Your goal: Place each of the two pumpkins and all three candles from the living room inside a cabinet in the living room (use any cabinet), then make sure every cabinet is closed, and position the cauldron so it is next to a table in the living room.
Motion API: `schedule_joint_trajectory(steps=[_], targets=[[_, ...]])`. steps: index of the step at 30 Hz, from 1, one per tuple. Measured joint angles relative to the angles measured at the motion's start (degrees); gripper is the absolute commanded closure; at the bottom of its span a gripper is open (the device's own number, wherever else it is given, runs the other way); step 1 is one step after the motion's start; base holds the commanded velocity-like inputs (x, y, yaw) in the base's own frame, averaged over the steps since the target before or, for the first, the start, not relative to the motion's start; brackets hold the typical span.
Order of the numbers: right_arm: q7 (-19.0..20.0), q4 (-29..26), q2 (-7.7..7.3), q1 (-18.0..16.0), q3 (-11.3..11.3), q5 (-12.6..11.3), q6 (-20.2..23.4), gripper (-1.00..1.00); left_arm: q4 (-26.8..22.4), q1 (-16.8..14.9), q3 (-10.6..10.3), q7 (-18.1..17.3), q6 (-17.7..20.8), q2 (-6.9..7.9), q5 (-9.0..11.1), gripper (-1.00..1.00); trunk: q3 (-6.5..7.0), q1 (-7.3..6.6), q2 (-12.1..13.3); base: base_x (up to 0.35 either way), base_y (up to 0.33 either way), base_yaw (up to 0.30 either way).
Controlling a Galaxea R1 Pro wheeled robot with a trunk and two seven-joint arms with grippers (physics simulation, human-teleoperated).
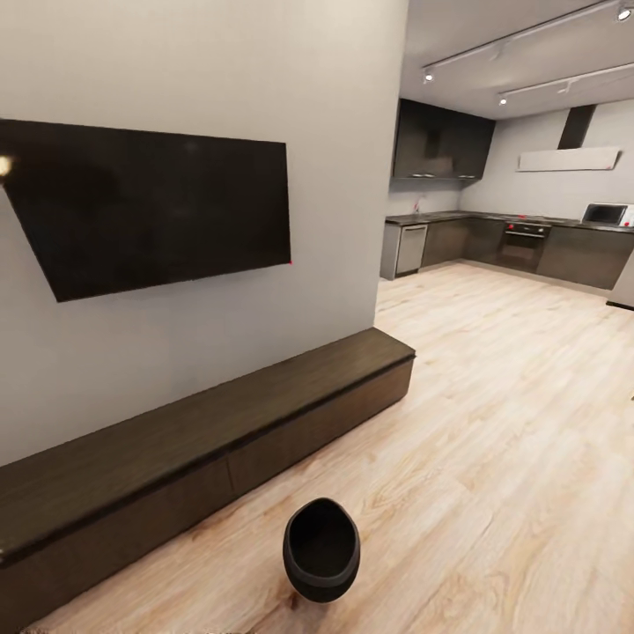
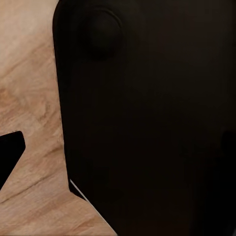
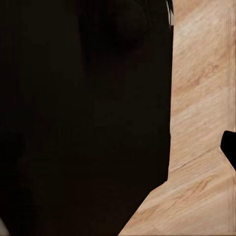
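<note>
From my head camera I look down across the living room floor (image 1: 493,423), pale wood planks running open and bare toward the kitchen at the far right. The cauldron (image 1: 321,549), a squat black pot with its mouth facing up, stands on the planks low in the middle of my view, near the front edge of the cabinet (image 1: 211,440) but apart from it, with a strip of floor between them. The cabinet is the long, low, dark brown unit set against the grey wall (image 1: 335,220); its flat top carries nothing that I can see, its front panels sit flush and shut, and its far end stops at the wall's corner, where the floor widens out into the kitchen. A dark television (image 1: 158,207) hangs on the wall above the cabinet. To the right of the cauldron and beyond it the floor lies wide and free as far as the dark grey kitchen units (image 1: 528,246). My left wrist camera is mostly blocked by a close black body (image 2: 147,123) with planks showing along one side; my right wrist camera sees the same kind of black mass (image 3: 83,118) beside planks. From these views I cannot tell how either of my grippers stands.
</note>
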Motion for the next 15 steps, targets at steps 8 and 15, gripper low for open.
schedule_joint_trajectory(steps=[8,15], targets=[[-0.02,0.0,0.08,0.0,0.14,0.49,-3.0,-1.0,0.0,0.0,0.0,-0.05,0.0,0.02,0.0,-1.0,0.0,0.0,0.0,0.021,-0.146,0.273],[-0.01,0.0,0.07,0.0,0.15,0.52,-3.25,-1.0,0.0,0.0,0.0,-0.07,-0.03,-0.03,0.0,-1.0,0.0,-0.02,0.0,0.074,-0.019,0.271]])
